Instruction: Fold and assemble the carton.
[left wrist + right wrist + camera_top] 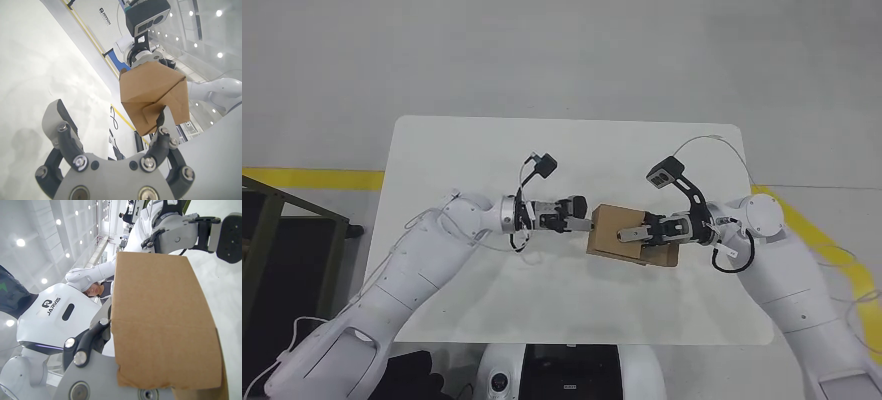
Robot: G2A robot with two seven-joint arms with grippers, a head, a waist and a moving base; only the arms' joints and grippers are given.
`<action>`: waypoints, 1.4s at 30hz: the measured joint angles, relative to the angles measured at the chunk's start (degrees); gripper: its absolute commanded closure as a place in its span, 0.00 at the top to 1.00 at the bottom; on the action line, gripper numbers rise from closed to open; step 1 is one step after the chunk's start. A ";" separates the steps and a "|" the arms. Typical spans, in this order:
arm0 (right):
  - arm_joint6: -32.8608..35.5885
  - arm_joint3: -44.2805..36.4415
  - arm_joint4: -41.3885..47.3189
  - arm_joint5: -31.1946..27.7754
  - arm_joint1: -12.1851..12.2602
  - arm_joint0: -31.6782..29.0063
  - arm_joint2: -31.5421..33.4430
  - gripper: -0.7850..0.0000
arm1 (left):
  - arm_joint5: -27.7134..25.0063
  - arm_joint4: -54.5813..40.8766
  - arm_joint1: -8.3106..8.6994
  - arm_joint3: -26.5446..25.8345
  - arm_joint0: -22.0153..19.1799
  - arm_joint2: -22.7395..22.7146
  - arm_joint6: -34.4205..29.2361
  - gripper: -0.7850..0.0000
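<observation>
Brown carton (pixel 608 226) over tabletop (pixel 472 160), right of centre, one end clamped in right gripper (pixel 634 236). Left gripper (pixel 580 214) spread wide, holding nothing, just beside carton's opposite end; one fingertip (pixel 167 115) near folded end flap.

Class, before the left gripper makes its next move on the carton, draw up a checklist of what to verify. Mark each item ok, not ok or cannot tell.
1. The carton is gripped by the right gripper: ok.
2. The carton is over the table, not past its edge: ok.
3. The left gripper is open and faces the carton's end: ok.
4. One of its fingers is clear of the end flap: cannot tell; the two overlap in the left wrist view.
5. The end flap is fully tucked in: cannot tell.
</observation>
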 measured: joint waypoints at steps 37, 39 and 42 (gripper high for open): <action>1.91 1.63 1.52 1.92 -1.54 1.22 -1.89 0.00 | -1.82 -1.30 -1.72 2.10 -1.54 1.13 -1.19 1.00; 2.00 1.64 1.53 2.00 -1.59 1.25 -1.90 0.00 | -1.85 -1.38 -1.77 2.15 -1.55 1.12 -1.26 1.00; 2.07 1.69 1.54 2.07 -1.66 1.28 -1.87 0.00 | -1.95 -1.48 -1.84 2.25 -1.56 1.06 -1.36 1.00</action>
